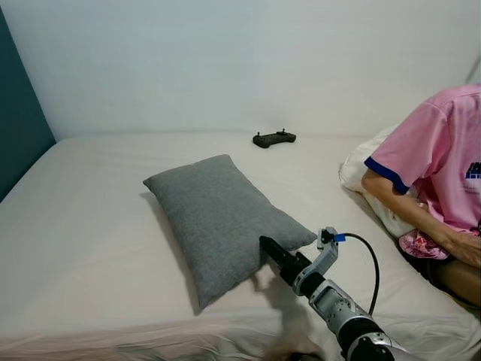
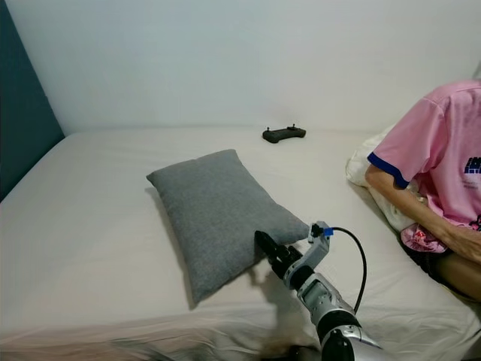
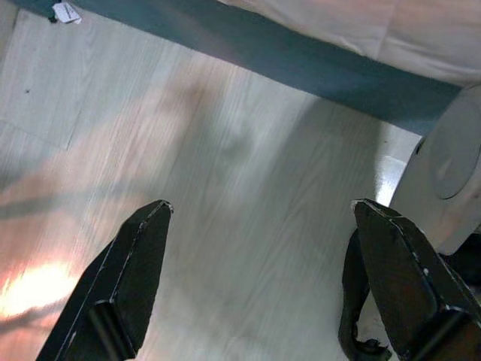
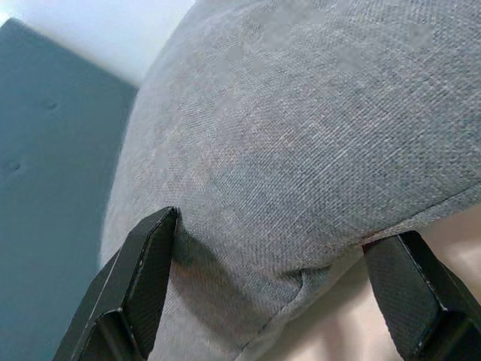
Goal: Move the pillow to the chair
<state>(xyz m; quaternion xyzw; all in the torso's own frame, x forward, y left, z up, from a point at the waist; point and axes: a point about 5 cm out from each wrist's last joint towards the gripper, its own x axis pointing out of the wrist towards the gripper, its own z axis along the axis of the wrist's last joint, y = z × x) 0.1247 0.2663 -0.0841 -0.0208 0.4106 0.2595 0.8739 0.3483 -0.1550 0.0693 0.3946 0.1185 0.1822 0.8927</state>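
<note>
A gray pillow lies slantwise on the bed, roughly in the middle of the pale sheet, one corner pointing toward the wall and its near end close to the front edge of the mattress. The right gripper reaches in from the lower right on its silver arm and meets the pillow's near right edge. Seen from the right wrist, its two black fingers stand wide apart with the pillow's corner between them; one finger touches the fabric at the side, and the pillow is not clamped. The left gripper hangs low over a pale wooden floor beside the dark base of the bed, its fingers spread apart and holding nothing. Farther back on the bed, near the wall, lies a black controller, well apart from the pillow. At the right side of the bed sits a person in a pink shirt, leaning an arm beside a white cushion.
</note>
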